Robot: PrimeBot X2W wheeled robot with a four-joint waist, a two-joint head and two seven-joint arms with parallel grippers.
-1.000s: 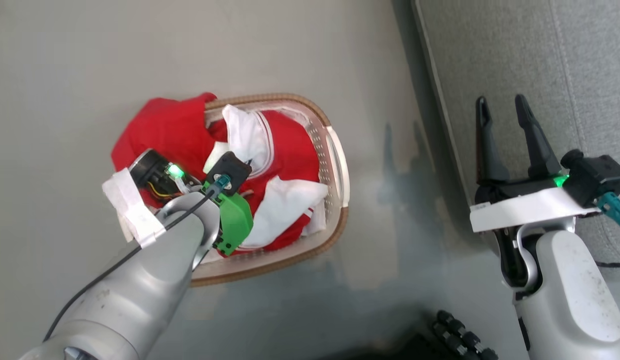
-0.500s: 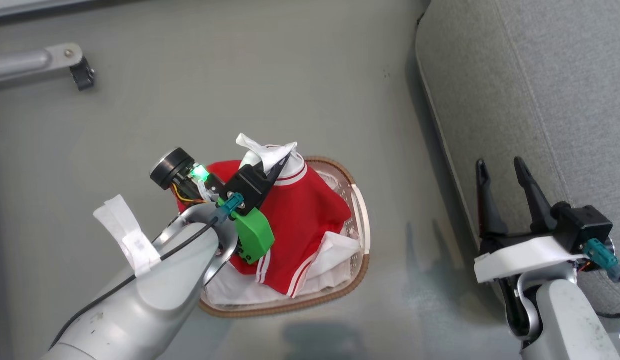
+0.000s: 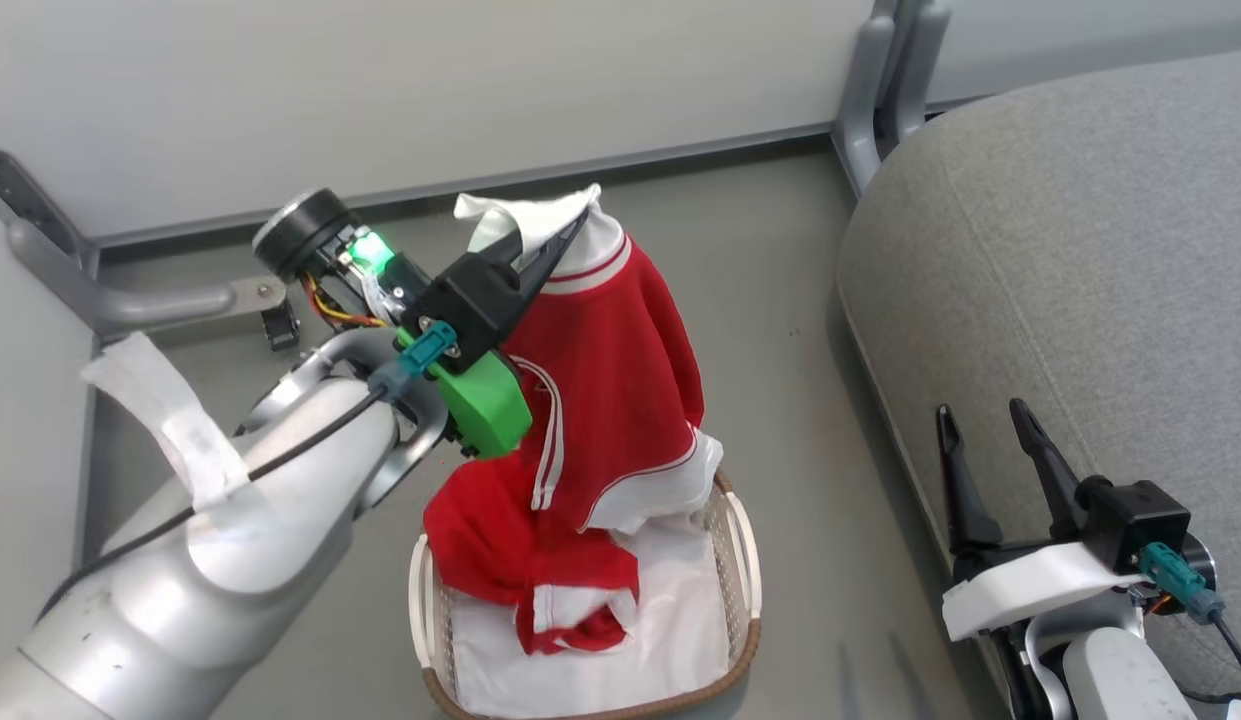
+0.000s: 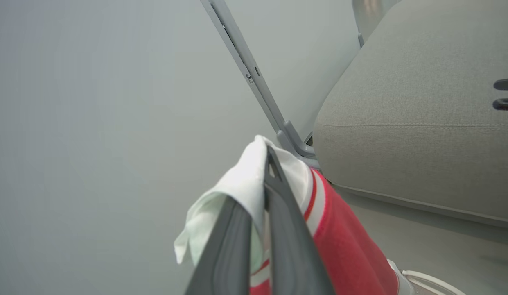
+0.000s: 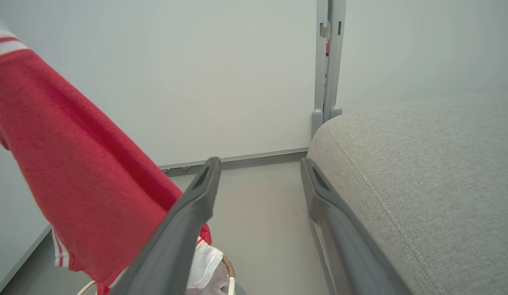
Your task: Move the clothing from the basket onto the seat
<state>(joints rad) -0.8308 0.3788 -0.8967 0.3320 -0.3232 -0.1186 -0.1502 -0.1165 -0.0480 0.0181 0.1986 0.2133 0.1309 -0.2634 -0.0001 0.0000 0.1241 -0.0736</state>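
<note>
The seat [image 3: 1060, 260] took up the right side of my head view, its rounded grey edge running from the top centre down to the lower right. The grey floor [image 3: 780, 300] lay left of it, with a pale wall [image 3: 380, 90] across the top. The clothing [image 3: 620, 380] hung as a long red drape through the middle of the frame. Its white, stripe-trimmed top was at the upper centre, and its lower folds sank into the basket [image 3: 752, 570] at the bottom centre, bunched on the white liner [image 3: 680, 640]. I could not tell whether those bunched folds were a second garment. The basket stood on the floor, left of the seat and apart from it. My left end effector [image 3: 555, 235] sat at the very top of the drape, fingers clamped on the white collar fabric, the cloth hanging below it. My right end effector [image 3: 980, 410] was at the lower right, fingers spread apart, over the seat's edge and well apart from the clothing.
</note>
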